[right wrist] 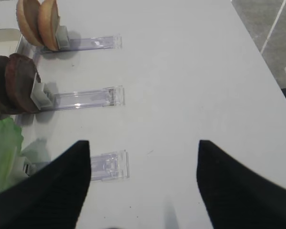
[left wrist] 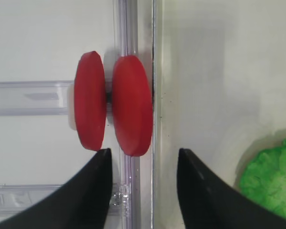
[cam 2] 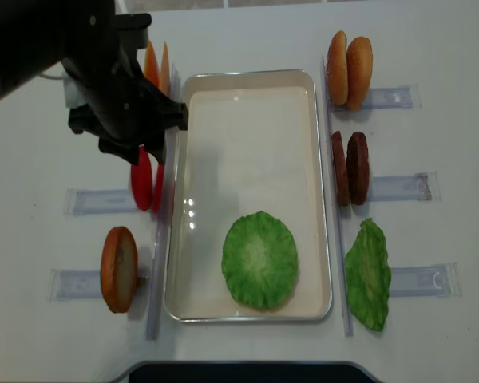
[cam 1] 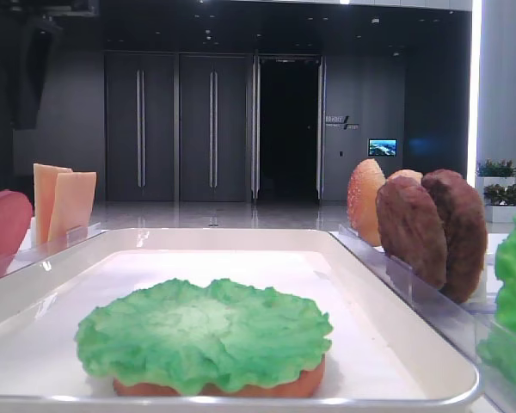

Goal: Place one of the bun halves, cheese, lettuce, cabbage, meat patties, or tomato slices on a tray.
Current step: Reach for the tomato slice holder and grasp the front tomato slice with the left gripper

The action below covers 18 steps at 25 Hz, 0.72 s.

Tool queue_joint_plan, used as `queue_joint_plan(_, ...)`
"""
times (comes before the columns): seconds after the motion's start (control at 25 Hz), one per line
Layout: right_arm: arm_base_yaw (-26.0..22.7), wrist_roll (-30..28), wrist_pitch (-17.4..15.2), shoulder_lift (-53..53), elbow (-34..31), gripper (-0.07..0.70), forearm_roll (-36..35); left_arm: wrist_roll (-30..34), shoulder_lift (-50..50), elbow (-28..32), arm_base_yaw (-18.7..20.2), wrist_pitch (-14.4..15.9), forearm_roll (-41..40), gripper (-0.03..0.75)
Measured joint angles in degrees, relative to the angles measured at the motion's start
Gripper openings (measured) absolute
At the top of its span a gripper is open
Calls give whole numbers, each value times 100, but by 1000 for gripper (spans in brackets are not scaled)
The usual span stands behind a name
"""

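The white tray (cam 2: 247,104) lies mid-table with a ruffled green lettuce (cam 2: 259,259) resting on an orange bun half (cam 1: 215,389) at its near end. Two red tomato slices (left wrist: 131,112) stand on edge in a clear rack just left of the tray (left wrist: 200,71). My left gripper (left wrist: 143,155) hovers open over them. The lower edge of the slice nearer the tray sits just ahead of the gap, close to the left finger (left wrist: 93,191), and nothing is held. My right gripper (right wrist: 143,145) stands open and empty over bare table, right of the racks.
Cheese slices (cam 2: 156,64) stand at the back left, and a bun half (cam 2: 120,269) at the front left. Right of the tray stand seeded bun halves (cam 2: 350,69), two meat patties (cam 2: 350,167) and another green leaf (cam 2: 369,274), each in clear racks (right wrist: 86,98).
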<state>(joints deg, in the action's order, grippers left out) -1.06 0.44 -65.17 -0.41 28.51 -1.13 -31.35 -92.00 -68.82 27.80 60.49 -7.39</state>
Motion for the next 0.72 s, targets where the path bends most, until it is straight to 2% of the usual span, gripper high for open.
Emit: queue_joint_plan(0.72,0,0,0,0,0,481,0,-334,-645,-77,148,-131,-280,345)
